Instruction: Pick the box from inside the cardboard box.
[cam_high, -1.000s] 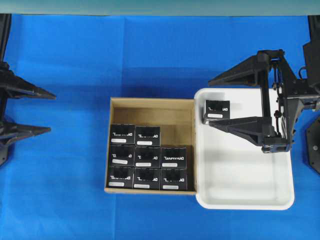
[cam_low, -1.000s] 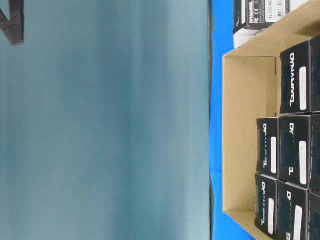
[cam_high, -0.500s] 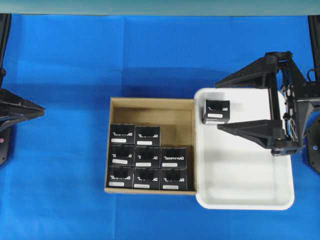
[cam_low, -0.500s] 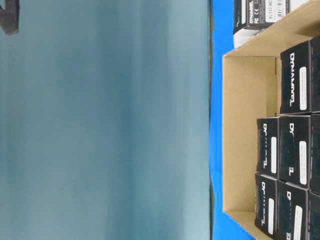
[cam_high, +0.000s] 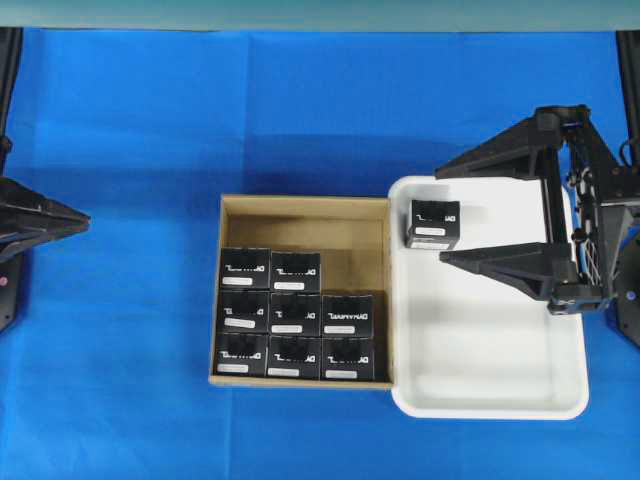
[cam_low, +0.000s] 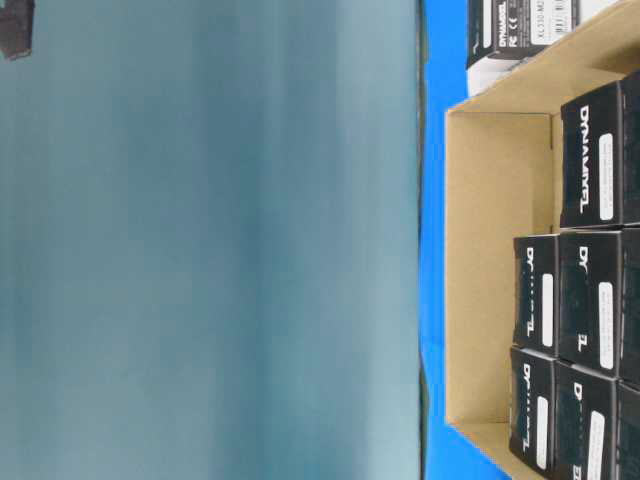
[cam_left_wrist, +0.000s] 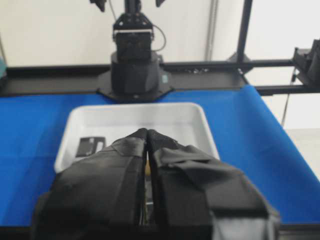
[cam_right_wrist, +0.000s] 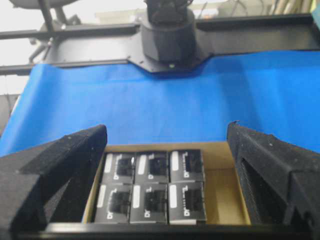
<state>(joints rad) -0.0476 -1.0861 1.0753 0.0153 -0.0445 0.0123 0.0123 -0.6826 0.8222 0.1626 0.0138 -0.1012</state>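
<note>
- Blue cloth (cam_high: 300, 130) covers the table; a plain teal wall fills the left of the table-level view.
- Mid-table sits the carton (cam_high: 303, 207), brown and shallow, with a bare strip along its far wall and a bare cell at its far right.
- Eight black boxes lie in it: two in the far row, three in the middle, three in the near row, all packed side by side.
- The far-row right box (cam_high: 295, 271) lies next to the bare cell; white lettering and a pale label strip show on its top.
- Just right of the carton, touching its wall, stands a white tray (cam_high: 490, 400).
- One more black box (cam_high: 434, 223) lies in the tray's far-left corner, beside the rim.
- The right gripper (cam_high: 438, 213) hangs over the tray with its fingers spread as wide as they go and nothing between them. One finger (cam_high: 500, 155) lies beyond the tray's far rim, the other over its middle. The tray box sits just off the tips, clear of both.
- The left gripper (cam_high: 88, 220) is at the left edge of the table, well away from the carton. In the wrist view its taped fingers (cam_left_wrist: 120, 165) are pressed nearly together, with no object between them.
</note>
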